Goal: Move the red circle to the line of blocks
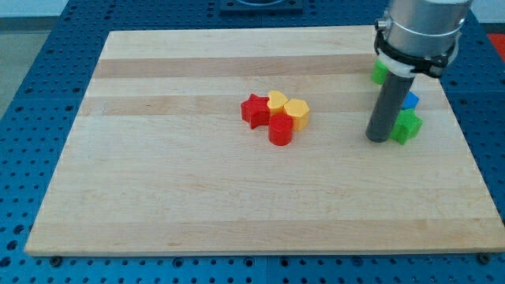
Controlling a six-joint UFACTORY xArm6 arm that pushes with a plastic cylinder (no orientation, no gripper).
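The wooden board (158,205) lies on a blue table with holes (31,118). Near the middle of the board there is a tight group of four blocks. The red circle (281,131) is at the bottom of this group, and it touches the yellow hexagon (297,113) above it to the view's right. The red star (255,110) is on the left side of the group, and a second yellow block (276,100), whose shape I cannot tell well, sits at the top between the star and the hexagon. My tip (379,139) is well apart from this group, at the view's right side of the board, and it stands on the wood. The rod is a plain stick, so it has nothing to spread or press together, and it does not hold anything. Just beside the tip, to its right, is a green block (409,126), and it seems to touch the rod. A blue block (410,101) is just above the green one, partly hidden behind the rod. Another green block (379,72) shows at the left edge of the arm, higher in the view, and it is also partly hidden. These three blocks stand roughly one above the other along the right side.
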